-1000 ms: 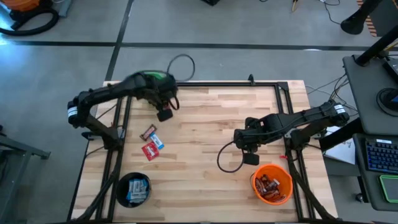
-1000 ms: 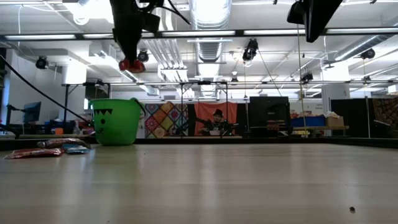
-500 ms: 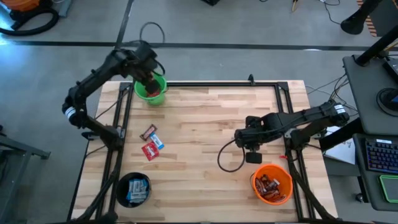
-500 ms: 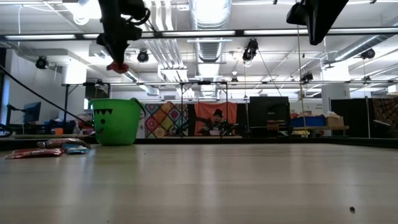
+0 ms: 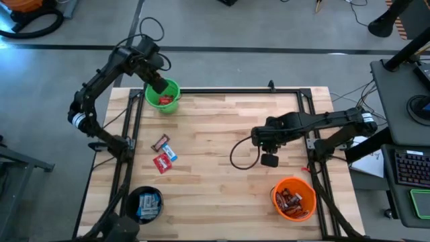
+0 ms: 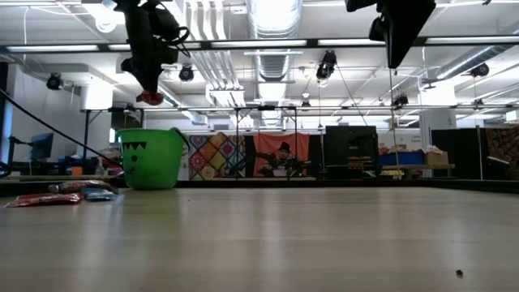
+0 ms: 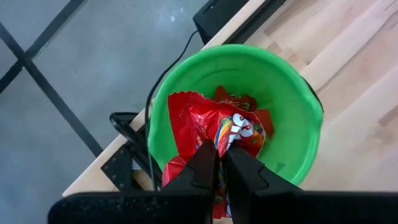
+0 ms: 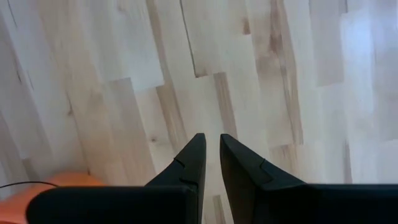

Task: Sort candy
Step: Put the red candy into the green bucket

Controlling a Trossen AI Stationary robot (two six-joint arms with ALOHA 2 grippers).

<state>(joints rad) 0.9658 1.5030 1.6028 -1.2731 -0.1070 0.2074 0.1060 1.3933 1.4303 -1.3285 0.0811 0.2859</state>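
Note:
My left gripper (image 5: 160, 89) hangs over the green bucket (image 5: 163, 96) at the table's far left corner, shut on a red packet (image 7: 214, 127). More red packets (image 7: 235, 99) lie in that bucket. In the low view the left gripper (image 6: 150, 96) is above the bucket's rim (image 6: 151, 132). Three candies lie flat on the wood on the left: a brown bar (image 5: 160, 142), a blue-and-white packet (image 5: 170, 154) and a red packet (image 5: 161, 163). My right gripper (image 5: 269, 160) hovers empty over bare wood right of centre, its fingers close together (image 8: 211, 144). My left gripper pinches the red packet between its two fingers (image 7: 205, 163) from above, pointing down. The fingers cover the part they are on. The packet (image 6: 149, 98) is lifted clear and hangs crumpled below the fingertips, over the bucket's opening.
An orange bucket (image 5: 293, 198) with brown bars stands at the near right. A black bucket (image 5: 144, 204) with blue-and-white packets stands at the near left. Bare wood lies between them and across the table's middle. A black frame (image 5: 201, 91) runs along the table's far edge.
My left gripper has swung from over the table toward the far left corner with the red packet. It has come over the green bucket and risen a little. My right gripper has moved a short way toward the far edge, away from the orange bucket.

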